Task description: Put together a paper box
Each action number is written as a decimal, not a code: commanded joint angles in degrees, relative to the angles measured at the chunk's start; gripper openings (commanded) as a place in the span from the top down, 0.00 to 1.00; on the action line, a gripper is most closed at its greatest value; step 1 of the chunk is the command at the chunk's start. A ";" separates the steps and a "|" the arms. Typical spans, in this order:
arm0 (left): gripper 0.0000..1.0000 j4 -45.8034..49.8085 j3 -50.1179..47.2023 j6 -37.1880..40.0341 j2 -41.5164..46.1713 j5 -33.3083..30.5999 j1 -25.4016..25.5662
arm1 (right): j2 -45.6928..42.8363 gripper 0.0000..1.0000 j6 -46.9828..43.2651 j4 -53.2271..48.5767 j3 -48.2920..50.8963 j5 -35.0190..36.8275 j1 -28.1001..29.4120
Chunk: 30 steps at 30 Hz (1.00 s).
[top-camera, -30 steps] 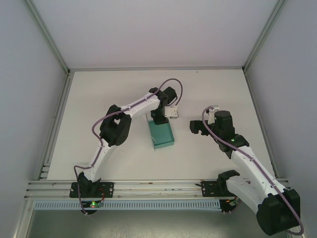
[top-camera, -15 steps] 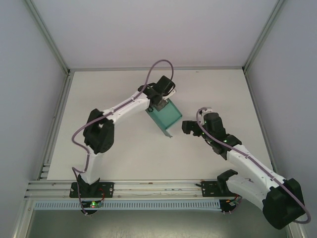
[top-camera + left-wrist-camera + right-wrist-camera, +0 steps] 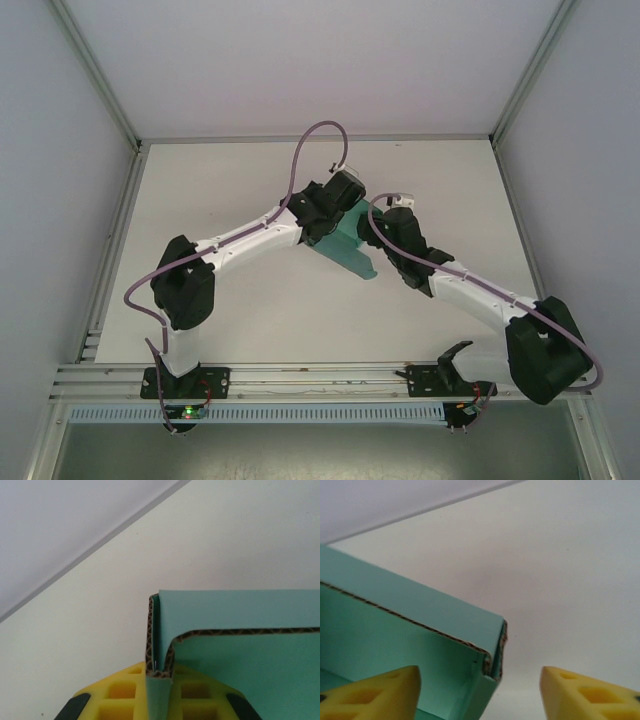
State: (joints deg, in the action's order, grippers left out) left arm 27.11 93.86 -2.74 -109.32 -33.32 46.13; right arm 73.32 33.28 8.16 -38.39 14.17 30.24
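The paper box [image 3: 350, 245] is pinched at its wall edge by the left gripper [image 3: 159, 682], its corner framed by the spread-apart right gripper [image 3: 480, 690], white table [image 3: 570, 580] beyond.

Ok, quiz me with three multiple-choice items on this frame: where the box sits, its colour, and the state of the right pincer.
1. Where is the paper box? A) middle of the table, between the pincers B) by the arm bases C) against the left wall
2. Its colour? A) white B) red C) teal-green
3. The right pincer is: A) shut on the box B) open, a box corner between its fingers C) shut on nothing
1A: top view, with the left pincer clamped on its wall. 2C: teal card throughout. 3B: yellow fingers apart in the right wrist view.
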 commanded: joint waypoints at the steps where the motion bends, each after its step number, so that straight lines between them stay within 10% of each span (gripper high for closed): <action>1: 1.00 -3.60 -0.94 -4.52 2.88 -2.85 0.40 | 1.29 0.45 3.05 1.78 -1.00 2.75 1.32; 12: 0.92 -6.97 -4.36 -6.72 5.48 -0.68 0.48 | 5.56 1.00 3.08 3.69 -3.58 5.87 2.10; 19: 0.63 -4.31 -4.95 -7.57 6.99 1.97 -0.60 | 2.58 1.00 -0.29 1.35 -3.44 11.04 3.50; 30: 0.52 -6.45 -10.80 -9.38 12.39 12.80 -2.00 | 0.68 1.00 0.21 0.88 -2.48 13.73 4.17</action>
State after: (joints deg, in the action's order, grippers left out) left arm 22.35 84.18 -10.61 -97.93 -22.02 45.01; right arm 75.33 33.91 8.99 -40.86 25.58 33.58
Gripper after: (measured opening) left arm 0.488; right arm 0.060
